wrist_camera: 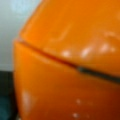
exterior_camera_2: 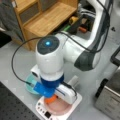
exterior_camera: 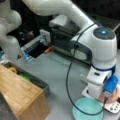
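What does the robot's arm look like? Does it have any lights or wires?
The arm is white and rounded, with dark grey patches at the joints. A round dark cap carries a glowing blue light. A thin black cable loops beside it. The gripper end has a bright blue part.

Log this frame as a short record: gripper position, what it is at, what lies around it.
gripper: low over the white scale; fingers closed on the orange object, visible in both front views
nearest thing: orange object, filling the wrist view, held just over the scale's pink plate
beside the scale: teal plate on the grey table
farther off: wooden shelf; dark bin
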